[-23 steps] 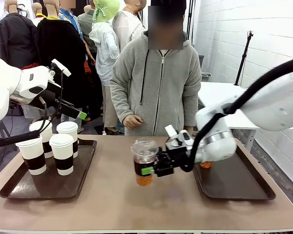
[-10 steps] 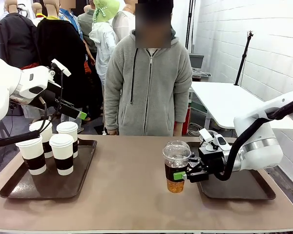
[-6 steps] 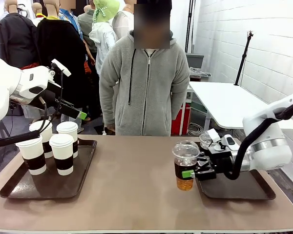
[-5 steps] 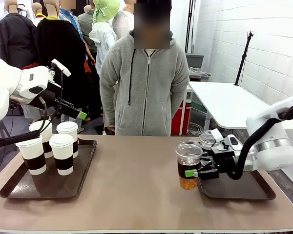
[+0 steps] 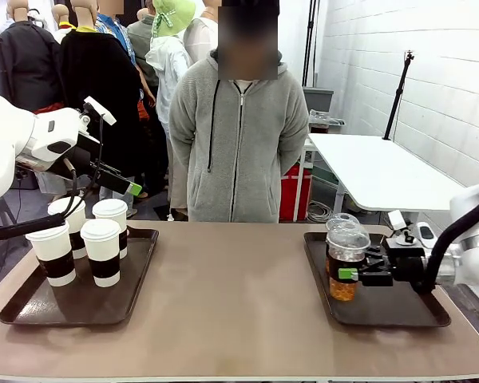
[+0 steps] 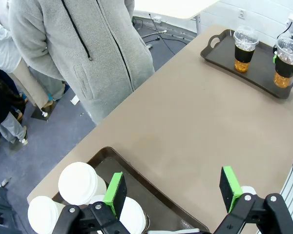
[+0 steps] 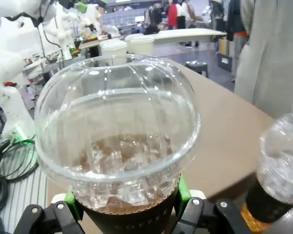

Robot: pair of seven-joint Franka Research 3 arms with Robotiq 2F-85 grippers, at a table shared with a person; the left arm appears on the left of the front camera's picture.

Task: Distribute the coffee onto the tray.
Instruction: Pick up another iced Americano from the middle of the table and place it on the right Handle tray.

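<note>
Gripping one clear dome-lidded cup (image 5: 346, 263) by its dark sleeve, the right gripper (image 5: 353, 274) holds it over the left part of the right tray (image 5: 399, 313), just in front of the second clear cup (image 6: 244, 43). The left gripper (image 6: 172, 192) hangs with jaws apart above the left tray (image 5: 32, 307) at the tabletop's left end, where four white lidded cups (image 5: 102, 249) stand.
</note>
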